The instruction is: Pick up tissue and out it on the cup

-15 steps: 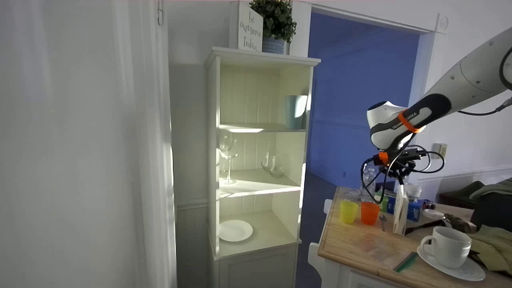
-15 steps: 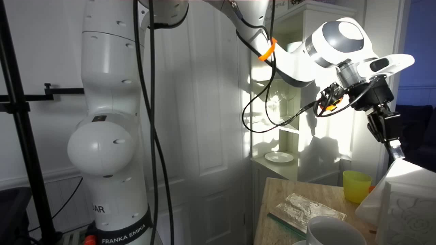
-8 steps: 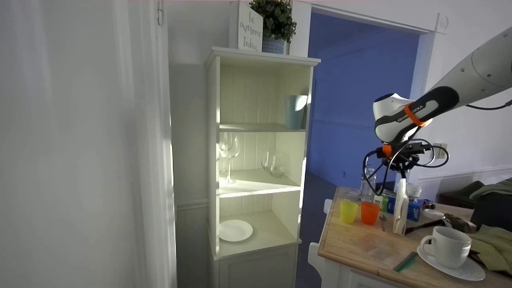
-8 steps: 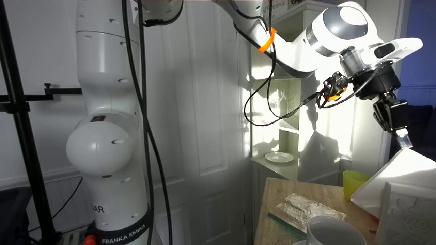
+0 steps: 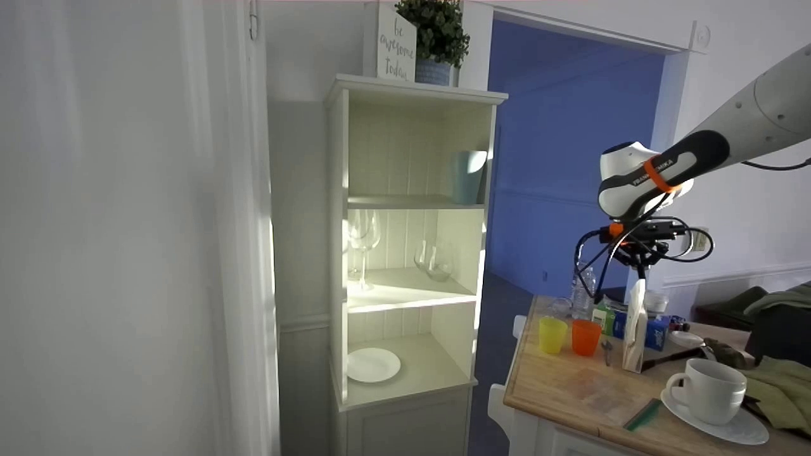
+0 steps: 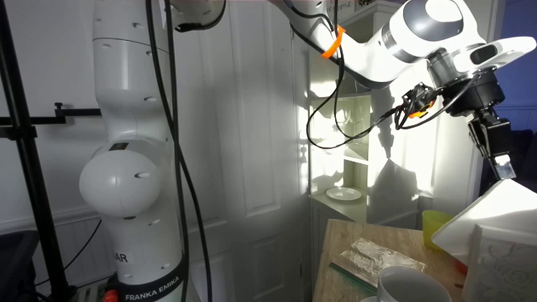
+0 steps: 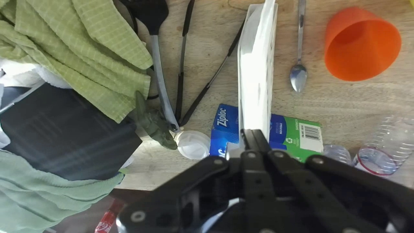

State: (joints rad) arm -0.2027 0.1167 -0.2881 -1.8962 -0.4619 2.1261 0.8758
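Note:
The gripper (image 6: 507,173) points down with its fingers closed together on the upper corner of the white tissue (image 6: 499,209). The tissue hangs below the fingertips, with its lower part at a white holder with a relief pattern (image 6: 503,264). Whether it is clear of the holder I cannot tell. In the wrist view the shut fingertips (image 7: 254,134) meet the bright tissue (image 7: 255,106). In an exterior view the tissue (image 5: 637,294) stands above the holder (image 5: 633,348). The white cup (image 5: 716,392) is upright on its saucer (image 5: 751,432), nearer the table's front edge. It also shows in an exterior view (image 6: 413,289).
Yellow (image 5: 552,335) and orange (image 5: 586,337) cups stand beside the holder. A Ziploc box (image 7: 296,136), a clear bottle (image 7: 385,149), a spoon (image 7: 298,76), tongs (image 7: 181,64) and a green cloth (image 7: 93,55) lie around. A flat plastic bag (image 6: 373,260) lies near the cup.
My gripper has risen, pulling the tissue's top upward, and has shifted slightly to the right in both exterior views. The cup, saucer and holder have not moved.

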